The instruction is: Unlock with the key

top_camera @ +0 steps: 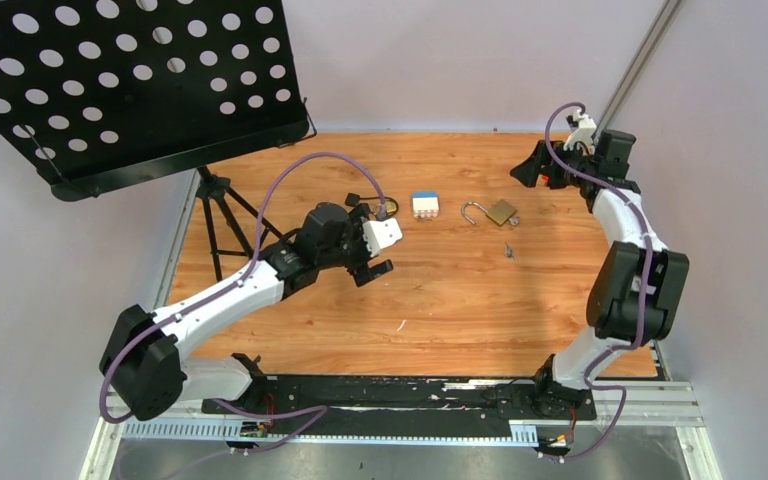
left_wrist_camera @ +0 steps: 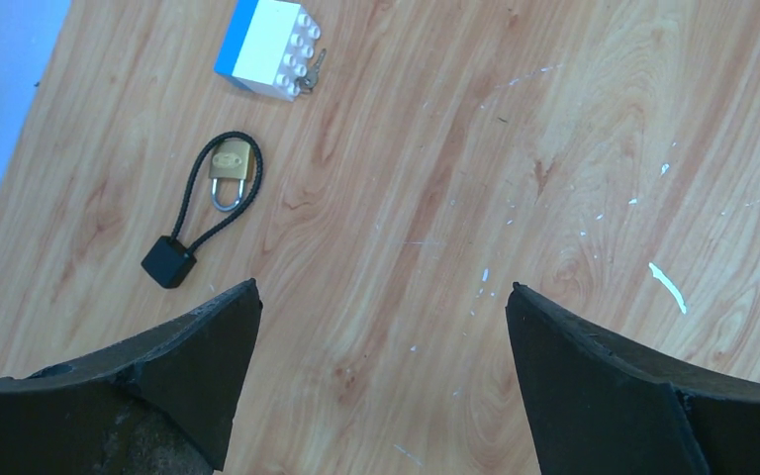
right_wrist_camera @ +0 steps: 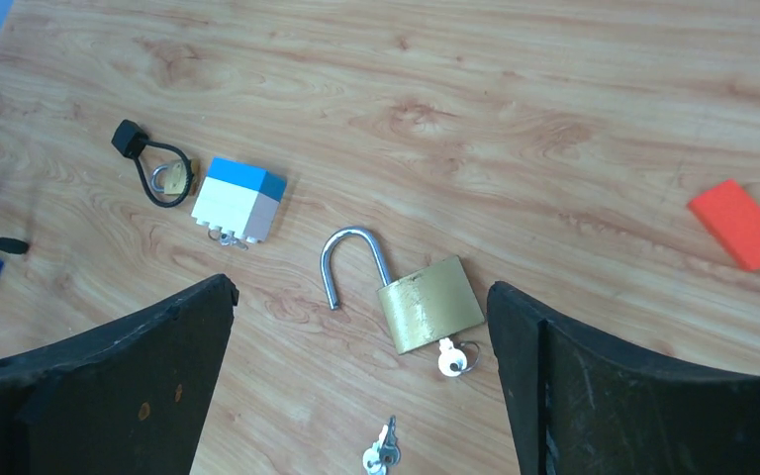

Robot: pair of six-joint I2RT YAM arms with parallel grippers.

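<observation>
A large brass padlock (right_wrist_camera: 427,303) lies on the wooden table with its steel shackle (right_wrist_camera: 348,255) swung open. The key (right_wrist_camera: 449,359), small and silvery on a ring, sticks in the padlock's bottom. In the top view the padlock (top_camera: 501,211) lies right of centre. My right gripper (right_wrist_camera: 361,282) hovers above it, open and holding nothing, seen at the far right in the top view (top_camera: 526,168). My left gripper (left_wrist_camera: 383,287) is open over bare wood, left of centre in the top view (top_camera: 374,268).
A loose bunch of small keys (right_wrist_camera: 380,456) lies just nearer than the padlock. A white-and-blue block (left_wrist_camera: 267,47) and a small brass padlock (left_wrist_camera: 230,162) on a black cable (left_wrist_camera: 168,261) lie to the left. An orange block (right_wrist_camera: 741,224) and a music stand (top_camera: 130,80) are nearby.
</observation>
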